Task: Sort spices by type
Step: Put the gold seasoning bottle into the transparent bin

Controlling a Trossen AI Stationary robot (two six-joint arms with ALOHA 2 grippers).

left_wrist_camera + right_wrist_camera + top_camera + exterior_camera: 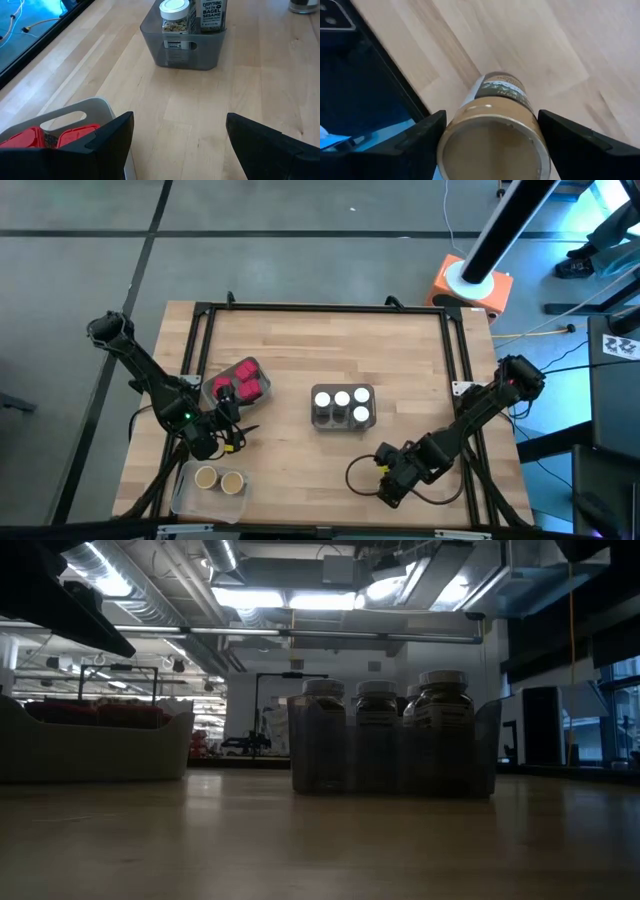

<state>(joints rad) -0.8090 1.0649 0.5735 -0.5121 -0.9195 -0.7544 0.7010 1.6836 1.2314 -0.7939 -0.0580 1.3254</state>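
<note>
Four white-lidded jars [342, 398] stand in a grey tray [343, 420] at the table's middle; they also show in the low view [380, 730]. Red-lidded jars stand in a grey tray [75, 112]. Two tan-lidded jars [219, 479] stand in a clear tray [185, 498] at the near left. My left gripper [177, 150] is open and empty, beside the red-lidded jars' tray. My right gripper [385, 475], near the table's near right edge, is shut on a third tan-lidded jar [492, 135]. My right gripper pinches the tan-lidded jar between its two fingers, one on each side of the round body just below the lid [451, 131]. The lid faces back toward the wrist and the jar's body [501, 86] points away toward the table. Whether its far end rests on the wood I cannot tell.
A black frame rail [462, 370] runs along the table's edges. A cable loop [358, 472] lies by my right gripper. The dark table edge [375, 75] is close to the held jar. Bare wood lies between the trays.
</note>
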